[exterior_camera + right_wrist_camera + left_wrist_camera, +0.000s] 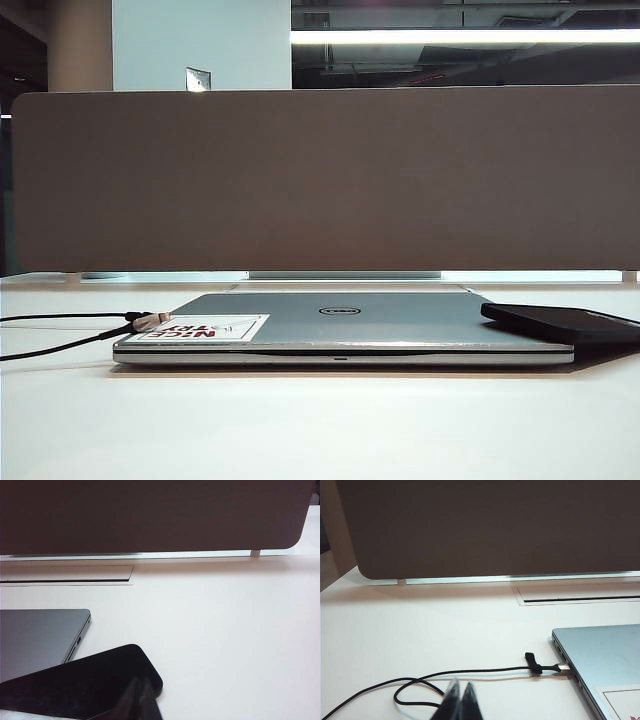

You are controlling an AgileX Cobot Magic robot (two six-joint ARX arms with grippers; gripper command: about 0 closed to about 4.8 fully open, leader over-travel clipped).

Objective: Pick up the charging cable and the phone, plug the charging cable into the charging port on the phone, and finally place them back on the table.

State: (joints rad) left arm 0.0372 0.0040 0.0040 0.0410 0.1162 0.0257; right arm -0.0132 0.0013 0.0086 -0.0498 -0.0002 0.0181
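Left gripper (460, 700): two thin, dark fingers pressed together, holding nothing. It hangs above the table, to the left of the laptop and near the cable's loop.
Right gripper (141, 700): two dark fingers pressed together, holding nothing. It hangs over the phone's near edge, to the right of the laptop.
Charging cable (470, 671): a long, thin black string. It lies on the table left of the laptop and curls into a loop. A small black strap wraps it near the end.
Plug tip (563, 668): small, shiny and silver. It sits right at the laptop's left side edge, touching it; whether it is pushed into a port I cannot tell.
Phone (85, 685): flat, thin, black and glossy, with round corners. It leans on the laptop's right edge, part on the lid and part sticking out over the table.
Laptop (340, 325): shut, flat, smooth silver metal, in the middle of the table. A white sticker (205, 328) with red letters is on its left corner.
Table (320, 430): wide, smooth and white.
Divider panel (320, 180): tall, grey-brown, dull, with round corners, standing behind the laptop.
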